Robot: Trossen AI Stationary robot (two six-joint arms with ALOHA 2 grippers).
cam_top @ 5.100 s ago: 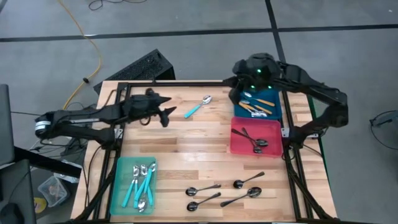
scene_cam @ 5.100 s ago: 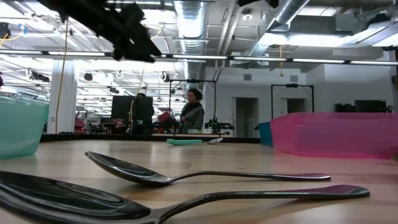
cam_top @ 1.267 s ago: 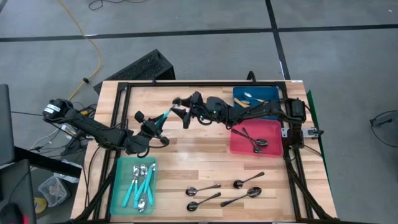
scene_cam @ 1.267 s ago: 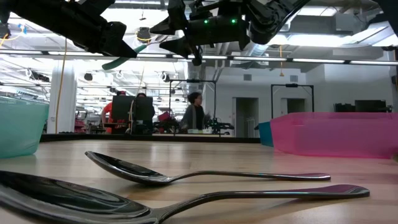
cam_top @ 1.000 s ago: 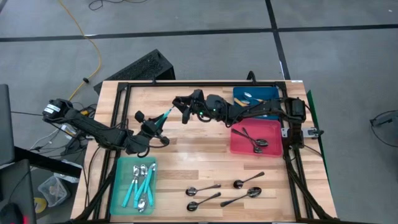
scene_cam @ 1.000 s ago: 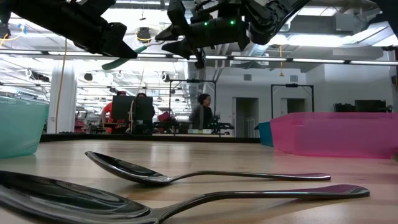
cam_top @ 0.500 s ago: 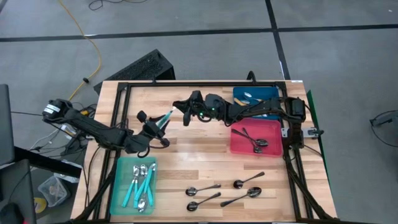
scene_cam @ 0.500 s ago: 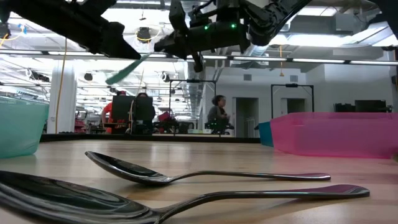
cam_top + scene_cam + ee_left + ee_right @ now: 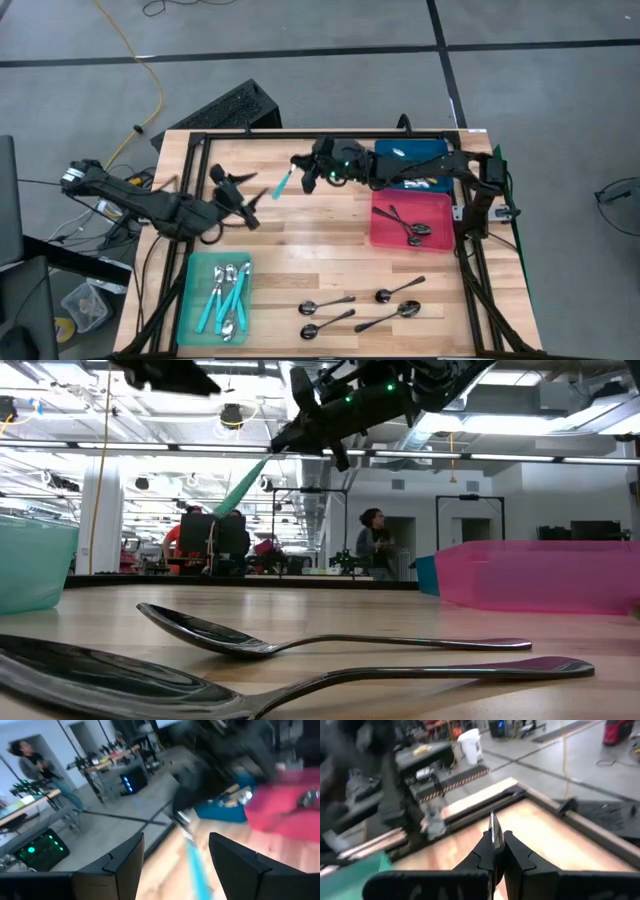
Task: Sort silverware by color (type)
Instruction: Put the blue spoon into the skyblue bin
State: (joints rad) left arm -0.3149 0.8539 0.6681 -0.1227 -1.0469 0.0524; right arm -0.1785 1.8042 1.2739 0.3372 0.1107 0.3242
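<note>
A teal-handled spoon (image 9: 281,183) hangs in the air over the far middle of the table, its teal handle (image 9: 241,484) slanting down toward the left. My right gripper (image 9: 300,171) is shut on its metal end. My left gripper (image 9: 249,189) stands open just left of the handle, its fingers (image 9: 125,860) apart from it. More silverware lies about: teal spoons in the teal tray (image 9: 192,300), dark spoons in the pink tray (image 9: 440,205), and several dark spoons (image 9: 326,303) flat on the table near its front edge. My right gripper pinches the spoon's thin metal end (image 9: 494,826) between its two fingers (image 9: 512,851), and a short piece of metal sticks out past the fingertips. The fingers come nearly level from the table's right. The spoon is lifted clear, and its teal handle hangs tilted below the gripper.
A blue tray (image 9: 430,152) sits at the far right, mostly under my right arm. A black frame (image 9: 200,140) runs around the table edges. Bare wood lies in the middle of the table. In the low view a person (image 9: 375,545) stands in the room beyond.
My right gripper has shut on the spoon's metal end. My left gripper has opened, let go of the teal handle and drawn back up and toward the table's left. The spoon now hangs from my right gripper alone, its handle dropped lower and slanting down.
</note>
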